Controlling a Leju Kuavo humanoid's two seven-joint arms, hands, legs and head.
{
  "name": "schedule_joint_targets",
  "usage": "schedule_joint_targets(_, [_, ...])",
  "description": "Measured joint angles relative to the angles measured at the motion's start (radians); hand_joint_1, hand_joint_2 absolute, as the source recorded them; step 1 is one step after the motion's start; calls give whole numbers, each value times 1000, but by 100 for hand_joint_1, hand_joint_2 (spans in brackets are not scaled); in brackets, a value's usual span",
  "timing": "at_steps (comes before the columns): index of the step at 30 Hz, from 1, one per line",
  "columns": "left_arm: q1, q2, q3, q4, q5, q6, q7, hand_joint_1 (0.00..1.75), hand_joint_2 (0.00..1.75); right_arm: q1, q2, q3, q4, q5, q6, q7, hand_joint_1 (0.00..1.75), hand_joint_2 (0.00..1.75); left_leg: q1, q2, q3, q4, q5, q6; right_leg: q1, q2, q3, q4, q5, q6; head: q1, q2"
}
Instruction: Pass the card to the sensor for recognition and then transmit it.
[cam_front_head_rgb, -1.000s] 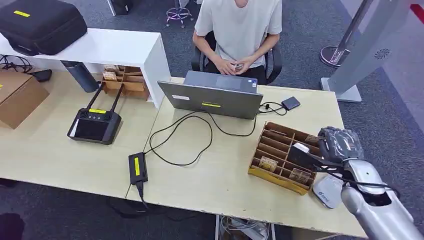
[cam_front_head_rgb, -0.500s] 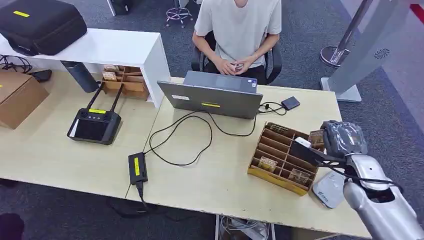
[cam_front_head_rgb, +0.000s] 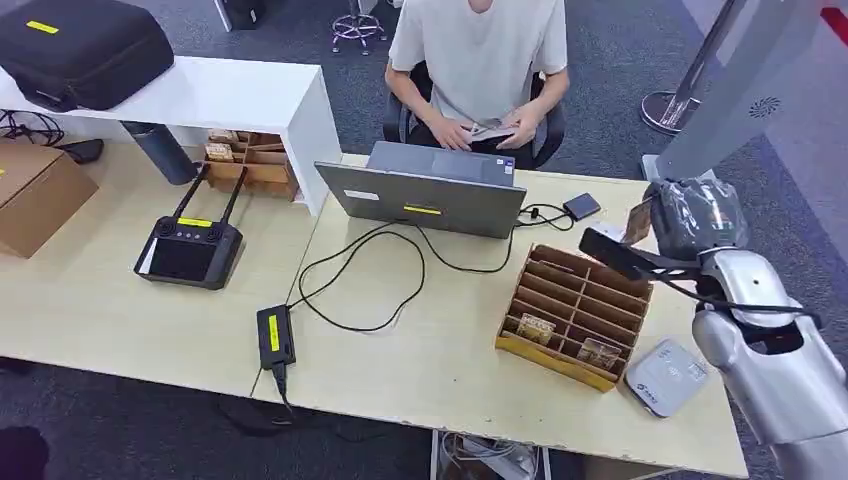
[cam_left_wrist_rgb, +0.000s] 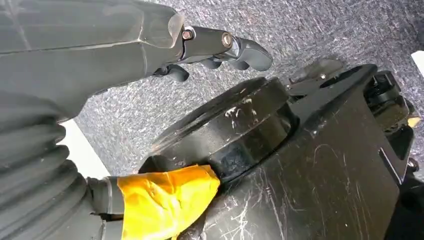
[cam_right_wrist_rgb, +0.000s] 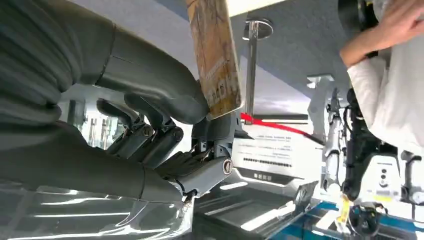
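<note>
On the far left of the counter (cam_front_head_rgb: 120, 330) in the head view sits a cardboard box (cam_front_head_rgb: 35, 195), and behind it a black case (cam_front_head_rgb: 85, 50) rests on a white shelf unit (cam_front_head_rgb: 230, 95). Next along lies a black controller (cam_front_head_rgb: 190, 250) with two antennas, then a small black power brick (cam_front_head_rgb: 275, 335) whose cable loops toward the grey laptop (cam_front_head_rgb: 425, 195). A person in a pale shirt (cam_front_head_rgb: 480, 50) sits behind the laptop, hands together in the lap.

Right of the laptop a small black device (cam_front_head_rgb: 581, 207) lies on the counter. Nearer the front edge stands a wooden sorting tray (cam_front_head_rgb: 575, 315) with slotted compartments, a few cards in them. Just beside its right corner lies the white card sensor (cam_front_head_rgb: 667, 376), flat on the counter.

The right robot hand (cam_front_head_rgb: 690, 220) is raised above the tray's far right corner, well clear of the sensor. It pinches the card (cam_front_head_rgb: 637, 222) between thumb and fingers; the right wrist view shows the brown printed card (cam_right_wrist_rgb: 215, 60) clamped on edge against the thumb.

The left robot hand (cam_left_wrist_rgb: 220, 47) hangs over grey carpet (cam_left_wrist_rgb: 320, 30) with nothing in it; its fingers are open.
</note>
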Motion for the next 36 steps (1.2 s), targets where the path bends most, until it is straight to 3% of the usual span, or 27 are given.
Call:
schedule_joint_targets(11, [-3, -5, 1, 13, -32, -42, -2, 0, 175, -75, 14, 32, 30, 12, -6, -2, 173, 175, 0, 0, 0, 0, 0, 0, 0, 0, 0, 0, 0, 0, 0, 0])
schedule_joint_targets(26, [-31, -38, 21, 83, -95, -106, 7, 0, 175, -313, 175, 127, 231, 57, -28, 31, 173, 175, 0, 0, 0, 0, 1, -2, 0, 0, 0, 1, 1, -1, 0, 0])
schedule_joint_targets(36, [-38, -55, 34, 115, -108, -123, 16, 0, 175, -362, 221, 156, 314, 56, -34, 34, 173, 175, 0, 0, 0, 0, 1, -2, 0, 0, 0, 1, 1, -1, 0, 0])
